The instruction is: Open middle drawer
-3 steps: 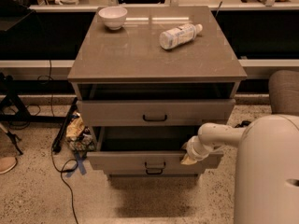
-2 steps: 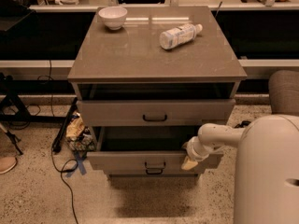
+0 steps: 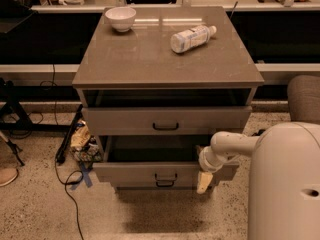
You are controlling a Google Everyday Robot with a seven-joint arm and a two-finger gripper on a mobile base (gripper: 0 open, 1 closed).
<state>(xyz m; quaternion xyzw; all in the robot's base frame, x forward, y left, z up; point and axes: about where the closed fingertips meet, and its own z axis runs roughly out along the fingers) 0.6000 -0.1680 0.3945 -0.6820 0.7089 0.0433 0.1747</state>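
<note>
the grey cabinet (image 3: 150,59) stands before me, with my white arm (image 3: 235,145) reaching to its lower right. the middle drawer (image 3: 130,173) is pulled out, its front forward of the cabinet. a bottle (image 3: 192,38) lies on its side on top, and a bowl (image 3: 120,18) stands there too. my gripper (image 3: 204,181) sits at that drawer's right end; it is open.

One view only, no second view to overlap. The camera sits high on the near side, tilted down, facing the front of the grey three-drawer cabinet (image 3: 150,59), which fills mid-frame at close range. The robot's white rounded body (image 3: 285,184) blocks the near right corner. The gripper (image 3: 204,182) shows low, right of centre, at the right end of the grey flat-fronted middle drawer (image 3: 135,173).
</note>
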